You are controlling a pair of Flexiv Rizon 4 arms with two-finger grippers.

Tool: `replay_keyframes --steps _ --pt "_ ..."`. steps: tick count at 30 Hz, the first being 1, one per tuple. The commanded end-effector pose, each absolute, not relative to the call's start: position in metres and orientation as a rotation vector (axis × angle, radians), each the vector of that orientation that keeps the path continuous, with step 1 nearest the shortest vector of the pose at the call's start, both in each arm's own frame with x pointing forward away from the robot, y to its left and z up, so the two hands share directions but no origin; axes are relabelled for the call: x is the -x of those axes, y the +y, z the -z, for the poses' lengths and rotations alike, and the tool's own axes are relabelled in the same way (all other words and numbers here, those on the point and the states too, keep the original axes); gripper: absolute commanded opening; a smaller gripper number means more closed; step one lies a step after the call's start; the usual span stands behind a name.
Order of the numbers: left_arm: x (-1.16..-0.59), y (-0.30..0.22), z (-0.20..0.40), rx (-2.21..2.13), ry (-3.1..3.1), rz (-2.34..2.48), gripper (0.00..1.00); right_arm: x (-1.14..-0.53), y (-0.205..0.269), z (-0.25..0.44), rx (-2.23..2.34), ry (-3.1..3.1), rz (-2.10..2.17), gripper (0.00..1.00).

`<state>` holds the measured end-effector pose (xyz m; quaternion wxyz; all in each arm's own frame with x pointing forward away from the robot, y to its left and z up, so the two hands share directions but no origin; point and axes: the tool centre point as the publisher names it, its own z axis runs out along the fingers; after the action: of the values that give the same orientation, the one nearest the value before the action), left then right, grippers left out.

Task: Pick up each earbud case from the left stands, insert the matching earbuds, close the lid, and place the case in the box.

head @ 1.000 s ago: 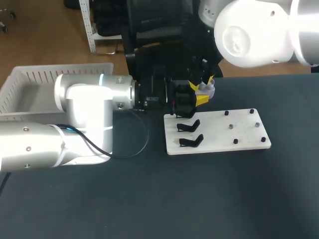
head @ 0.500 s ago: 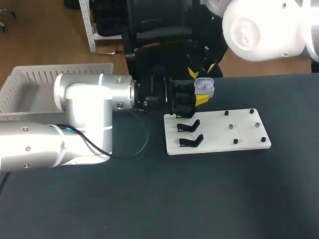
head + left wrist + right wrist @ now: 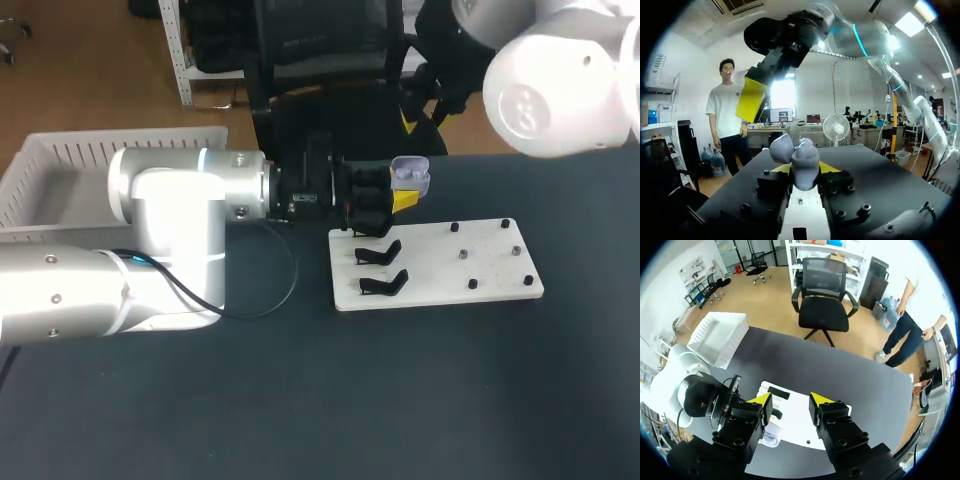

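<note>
The left pincer (image 3: 402,198) is gripping the pale lavender earbud case (image 3: 411,177) from two sides, lid raised, holding it just beyond the far left corner of the white flat board (image 3: 440,270) carrying three black stands (image 3: 378,252) on the dark bench (image 3: 300,400). The right pincer (image 3: 791,400) is hanging open, well above the case. The white slatted box (image 3: 60,165) is sitting at far left

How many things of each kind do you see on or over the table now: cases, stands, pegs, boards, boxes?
case: 1
stands: 3
pegs: 6
board: 1
box: 1
Total: 12
</note>
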<state>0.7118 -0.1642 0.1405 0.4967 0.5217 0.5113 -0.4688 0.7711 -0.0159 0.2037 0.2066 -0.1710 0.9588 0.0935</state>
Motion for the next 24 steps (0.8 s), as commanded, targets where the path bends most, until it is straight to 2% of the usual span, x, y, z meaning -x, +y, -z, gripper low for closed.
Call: replay_keyframes --steps 1,24 --pt "-0.710 -0.164 -0.140 -1.256 1.234 1.129 0.00 -0.770 -0.014 -0.192 0.469 2.683 -0.252 0.47" --pt "-0.710 -0.164 -0.140 -1.256 1.234 1.129 0.00 -0.723 -0.016 -0.184 0.475 2.698 -0.293 0.47"
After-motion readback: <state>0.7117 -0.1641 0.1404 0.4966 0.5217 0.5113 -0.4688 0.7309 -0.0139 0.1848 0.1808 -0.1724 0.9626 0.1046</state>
